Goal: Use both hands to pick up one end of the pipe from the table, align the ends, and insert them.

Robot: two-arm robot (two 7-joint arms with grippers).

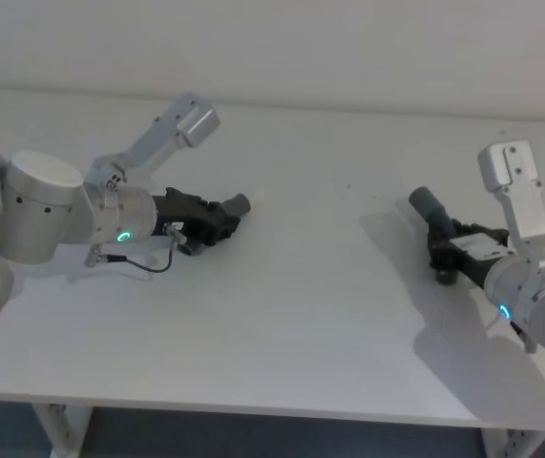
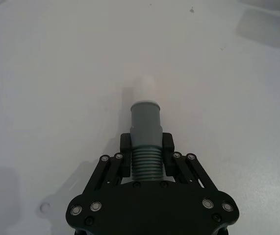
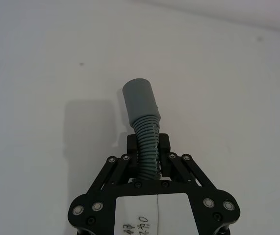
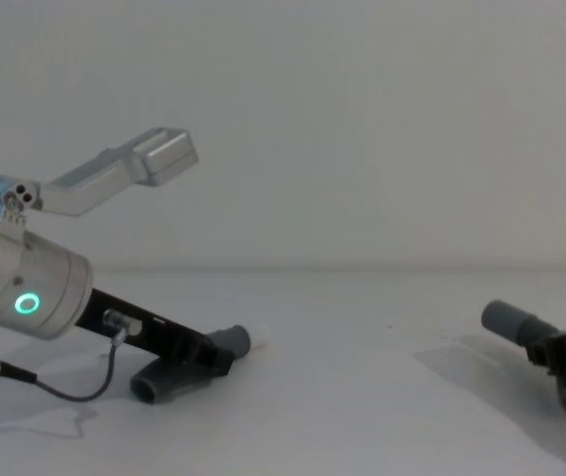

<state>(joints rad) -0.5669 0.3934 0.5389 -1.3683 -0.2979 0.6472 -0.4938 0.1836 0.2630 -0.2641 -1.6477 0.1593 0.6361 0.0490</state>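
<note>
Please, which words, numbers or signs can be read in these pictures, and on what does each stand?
White label on the body of the right gripper: dark handwritten marks, sideways and cut by the picture's edge; not readable.
Left gripper, the white-tipped pipe piece it holds, the plain-cuffed pipe piece in the right gripper, the table: no text.

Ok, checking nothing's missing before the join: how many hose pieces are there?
2. The white-tipped piece is in the left gripper, on the table's left side; the plain-cuff piece is in the right gripper, on the right. None seems hidden.
</note>
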